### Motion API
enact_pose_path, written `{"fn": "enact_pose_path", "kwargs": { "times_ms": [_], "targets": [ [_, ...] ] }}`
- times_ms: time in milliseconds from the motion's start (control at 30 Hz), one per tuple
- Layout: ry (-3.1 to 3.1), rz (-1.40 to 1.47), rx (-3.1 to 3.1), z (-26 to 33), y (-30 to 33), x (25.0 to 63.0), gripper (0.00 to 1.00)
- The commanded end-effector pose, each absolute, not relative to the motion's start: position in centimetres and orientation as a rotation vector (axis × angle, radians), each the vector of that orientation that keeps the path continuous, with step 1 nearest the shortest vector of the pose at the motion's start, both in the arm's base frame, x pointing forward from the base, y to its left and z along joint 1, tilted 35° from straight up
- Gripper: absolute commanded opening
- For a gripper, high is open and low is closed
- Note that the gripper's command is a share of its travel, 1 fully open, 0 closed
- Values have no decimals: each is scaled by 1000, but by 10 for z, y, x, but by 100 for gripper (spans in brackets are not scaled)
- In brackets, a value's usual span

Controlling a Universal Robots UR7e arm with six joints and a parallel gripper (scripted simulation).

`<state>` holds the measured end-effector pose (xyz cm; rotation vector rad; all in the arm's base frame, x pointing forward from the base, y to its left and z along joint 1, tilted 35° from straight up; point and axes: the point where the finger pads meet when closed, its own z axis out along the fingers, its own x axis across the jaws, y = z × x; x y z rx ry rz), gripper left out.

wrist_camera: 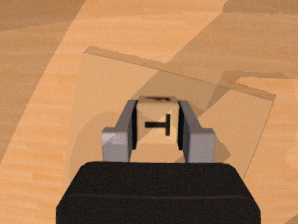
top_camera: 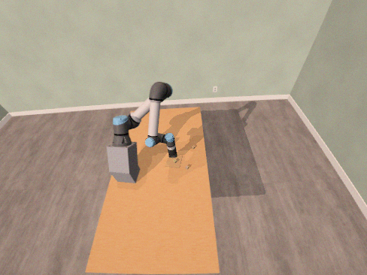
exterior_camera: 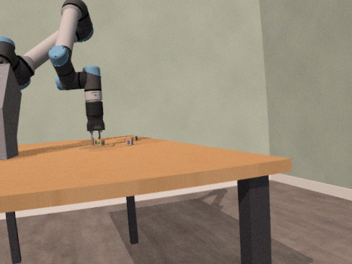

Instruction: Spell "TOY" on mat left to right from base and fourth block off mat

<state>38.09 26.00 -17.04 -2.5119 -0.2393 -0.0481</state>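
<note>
The black two-finger gripper (wrist_camera: 158,137) has its jaws about half open, clamped on the small tan cube block marked "T" (wrist_camera: 158,124), held vertical over the thin tan square mat (wrist_camera: 220,106) on the orange worktop (exterior_camera: 180,162). Block is low, at or just above the mat, prob. so it lands flat. Another block w/ blue letter (exterior_camera: 129,142) sits nearby; whether on or off the mat, can't tell.

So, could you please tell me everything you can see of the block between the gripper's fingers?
The T block is a small, pale wood-coloured cube with a black letter T on its top face, lying sideways in the wrist view. The gripper is shut on it, one grey finger pressing each side. It sits level over the thin tan mat, low by the table; whether it rests on the mat cannot be told.
</note>
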Motion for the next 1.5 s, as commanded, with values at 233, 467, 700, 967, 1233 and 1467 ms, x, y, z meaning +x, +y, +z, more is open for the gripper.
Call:
{"fn": "enact_pose_path", "kwargs": {
  "times_ms": [233, 467, 700, 967, 1233, 1467],
  "targets": [
    [-239, -50, -2512, -170, 260, 381, 49],
    [-239, -50, -2512, -170, 260, 381, 49],
    [-239, -50, -2512, -170, 260, 381, 55],
    [-239, -50, -2512, -170, 260, 381, 67],
    [-239, -50, -2512, -170, 260, 381, 79],
    [-239, -50, -2512, -170, 260, 381, 79]
  ]
}}
